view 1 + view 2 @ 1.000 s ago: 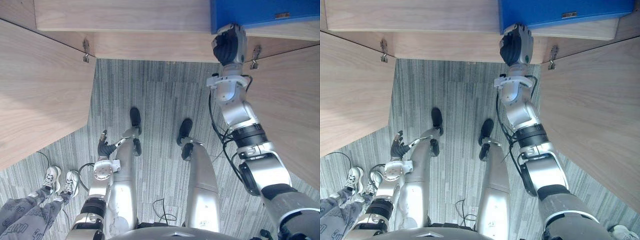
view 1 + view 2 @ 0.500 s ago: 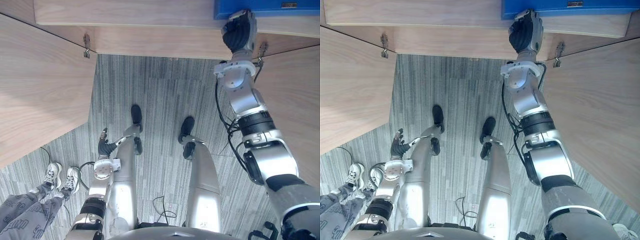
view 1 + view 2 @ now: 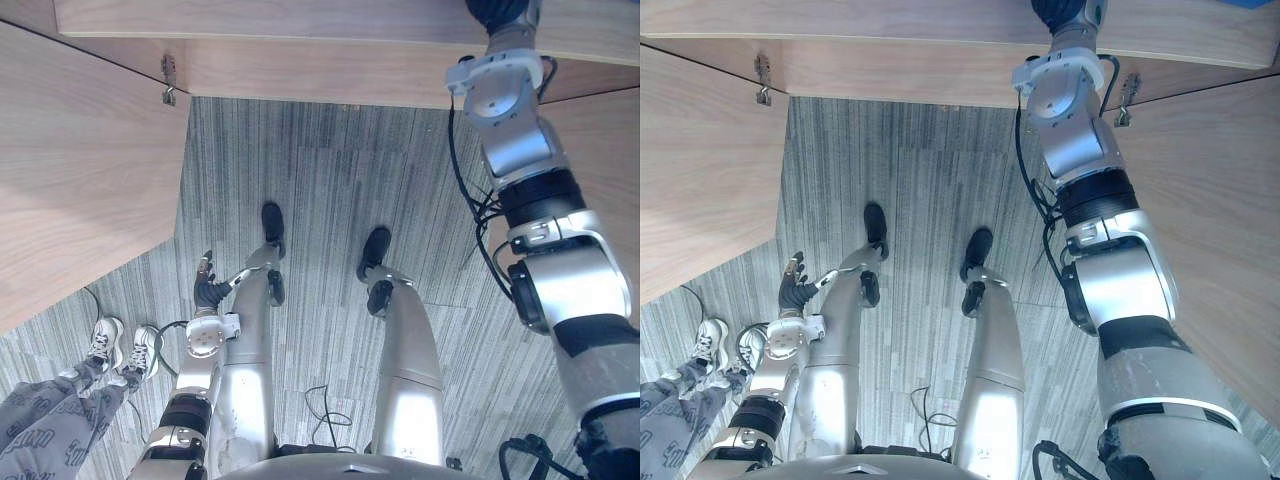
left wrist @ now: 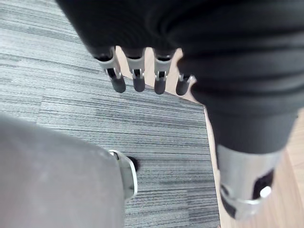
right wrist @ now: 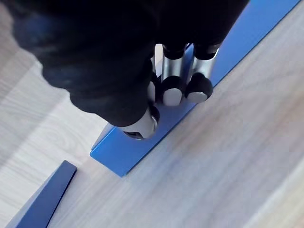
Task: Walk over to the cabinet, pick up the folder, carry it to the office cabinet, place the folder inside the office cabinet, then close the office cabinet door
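Placing step, by the look of it: reaches up past the front edge of the office cabinet's shelf point(image 3: 300, 20) with the right hand point(image 5: 172, 90), fingers and thumb curled round the upper edge of the blue folder point(image 5: 137, 154). Holds the folder upright on its long edge on the pale wood of the shelf, apparently touching the board. Hangs the left hand point(image 3: 206, 290) low at the side over the grey carpet point(image 3: 320, 180), fingers straight and loose, holding nothing.

Calls next, probably, for letting go without tipping the folder and drawing the arm back clear of the shelf's front edge. Then calls for swinging shut the left door point(image 3: 80, 170) and the right door point(image 3: 1220, 200), both standing wide open.

Crops the right hand at the top of both eye views and hides the folder's far end and the cabinet's depth. Leaves unclear a dark blue strip point(image 5: 42, 194) on the same shelf, near the folder's end but apart from it. Catches a person's shoes point(image 3: 118, 352) on the carpet beside the left door.
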